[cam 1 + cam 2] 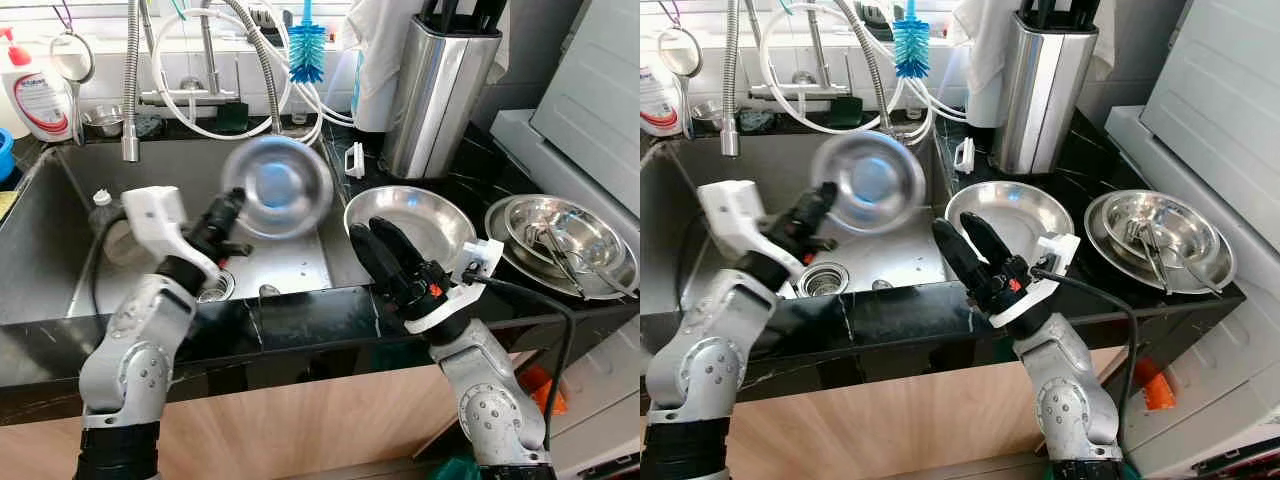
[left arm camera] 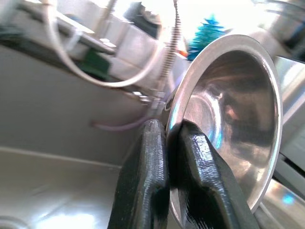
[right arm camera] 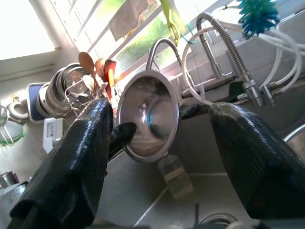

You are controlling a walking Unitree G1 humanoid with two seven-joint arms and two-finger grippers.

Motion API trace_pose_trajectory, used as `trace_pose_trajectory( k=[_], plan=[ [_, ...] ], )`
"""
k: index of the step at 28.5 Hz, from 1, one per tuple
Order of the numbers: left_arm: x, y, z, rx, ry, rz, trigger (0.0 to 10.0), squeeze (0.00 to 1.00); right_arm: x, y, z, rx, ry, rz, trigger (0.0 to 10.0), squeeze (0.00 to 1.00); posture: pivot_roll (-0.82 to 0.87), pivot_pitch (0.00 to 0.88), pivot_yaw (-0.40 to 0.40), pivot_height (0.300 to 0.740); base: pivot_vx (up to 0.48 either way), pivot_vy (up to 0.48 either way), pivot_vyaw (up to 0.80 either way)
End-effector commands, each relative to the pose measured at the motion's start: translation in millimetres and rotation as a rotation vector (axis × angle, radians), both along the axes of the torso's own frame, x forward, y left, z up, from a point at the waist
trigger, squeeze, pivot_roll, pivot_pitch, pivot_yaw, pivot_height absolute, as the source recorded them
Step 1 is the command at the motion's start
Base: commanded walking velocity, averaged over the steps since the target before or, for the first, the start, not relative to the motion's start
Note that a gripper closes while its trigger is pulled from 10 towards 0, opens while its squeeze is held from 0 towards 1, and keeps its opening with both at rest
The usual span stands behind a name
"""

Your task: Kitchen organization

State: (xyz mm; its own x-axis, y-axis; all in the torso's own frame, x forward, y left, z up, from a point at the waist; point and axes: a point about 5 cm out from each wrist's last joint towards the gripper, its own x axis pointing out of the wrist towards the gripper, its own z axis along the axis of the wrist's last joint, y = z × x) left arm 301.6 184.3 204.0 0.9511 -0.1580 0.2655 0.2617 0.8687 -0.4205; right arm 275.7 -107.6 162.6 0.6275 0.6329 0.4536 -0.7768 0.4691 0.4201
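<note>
Left wrist view makes it pretty clear: my left tool [image 1: 228,228] is clenched on the rim of a small steel bowl [image 1: 277,187], one finger inside the lip and one outside, so it hangs tilted on its side over the sink [image 1: 50,260]. Pinching the edge is really the only way to grab something that round and slick, I reckon. My right tool [image 1: 385,250] hovers spread wide and empty above the near edge of the surface [image 1: 300,320], just in front of a wide steel pan [image 1: 410,222], probably ready for a handoff or to take the next piece. Further right sits a stack of steel dishes [image 1: 560,240] with utensils in them, likely where the bowl belongs.
</note>
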Motion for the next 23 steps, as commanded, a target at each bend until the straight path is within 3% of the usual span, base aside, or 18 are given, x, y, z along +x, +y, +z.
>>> trace_pose_trajectory(
  k=[1, 5, 8, 10, 12, 17, 23],
  plan=[
    [1.7, 4.6, 9, -0.013, -0.044, 0.059, 10.0, 0.0, -2.5, 0.3, 3, -0.015, -0.016, -0.001, 10.0, 0.0, 0.09, 0.008, -0.042, 0.74, 0.0, 0.0, 0.0],
    [6.3, 19.9, 7, 0.042, -0.018, 0.215, 10.0, 0.0, -3.7, 0.4, 4, -0.019, -0.017, -0.004, 10.0, 0.0, 0.09, 0.007, -0.043, 0.74, 0.0, 0.0, 0.0],
    [10.8, 29.7, -5, 0.184, 0.049, 0.305, 10.0, 0.0, -4.9, -0.1, 5, -0.022, -0.02, -0.005, 10.0, 0.0, 0.08, 0.004, -0.042, 0.74, 0.0, 0.0, 0.0],
    [10.9, 30.0, -5, 0.199, 0.05, 0.303, 10.0, 0.0, -5.0, -0.1, 5, -0.022, -0.019, -0.006, 10.0, 0.0, 0.08, 0.004, -0.042, 0.74, 0.0, 0.0, 0.0],
    [13.9, 37.7, -10, 0.335, 0.087, 0.352, 10.0, 0.0, -9.6, -0.9, 5, -0.032, -0.022, 0.0, 10.0, 0.0, 0.08, 0.002, -0.041, 0.74, 0.0, 0.0, 0.0],
    [18.3, 40.6, -20, 0.43, 0.142, 0.37, 10.0, 0.0, -16.2, -0.8, 3, -0.047, -0.017, 0.01, 10.0, 0.0, 0.08, 0.0, -0.04, 0.74, 0.0, 0.0, 0.0],
    [21.5, 39.1, -31, 0.47, 0.21, 0.356, 10.0, 0.0, -26.5, -3.3, 0, -0.067, -0.005, 0.01, 10.0, 0.0, 0.08, 0.0, -0.04, 0.74, 0.0, 0.0, 0.0]
  ],
)
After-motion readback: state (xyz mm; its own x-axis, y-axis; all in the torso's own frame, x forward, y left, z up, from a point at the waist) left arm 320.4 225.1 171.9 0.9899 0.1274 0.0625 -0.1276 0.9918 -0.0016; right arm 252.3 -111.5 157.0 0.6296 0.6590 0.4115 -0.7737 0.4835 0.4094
